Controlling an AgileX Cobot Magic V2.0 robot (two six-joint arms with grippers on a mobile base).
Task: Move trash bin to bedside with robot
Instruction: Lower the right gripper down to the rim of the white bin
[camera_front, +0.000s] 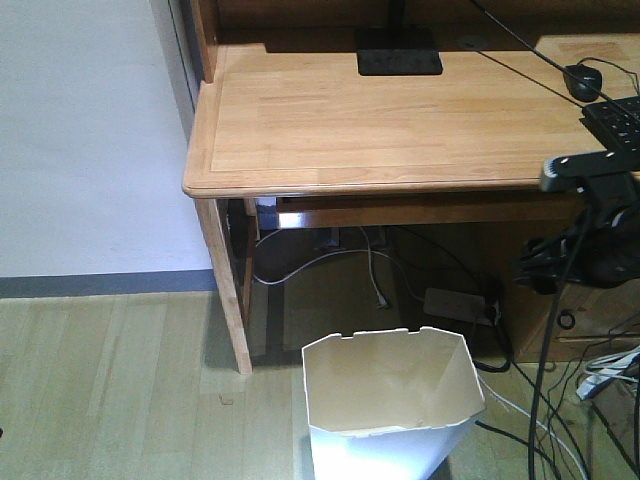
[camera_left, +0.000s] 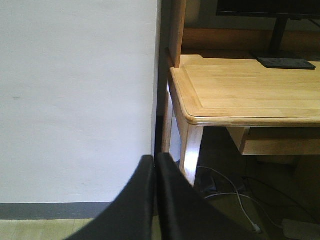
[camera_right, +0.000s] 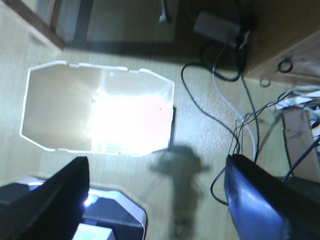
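The trash bin (camera_front: 390, 400), white with faceted walls and a cream inside, stands upright on the wood floor just in front of the desk. From above, the bin (camera_right: 60, 100) is empty, with strong glare on its inner wall. My right gripper (camera_right: 157, 172) hangs open over bare floor, just to the bin's near right side, with nothing between its fingers. The right arm (camera_front: 590, 225) shows at the right edge of the front view. My left gripper (camera_left: 155, 159) is shut on nothing and faces the white wall beside the desk leg. The bedside is out of view.
A light wooden desk (camera_front: 400, 110) carries a monitor base (camera_front: 400, 52), a mouse (camera_front: 582, 80) and a keyboard (camera_front: 620, 120). A power strip (camera_front: 455, 303) and loose cables (camera_right: 235, 90) lie under the desk and to the bin's right. The robot base (camera_right: 115, 220) is below the gripper.
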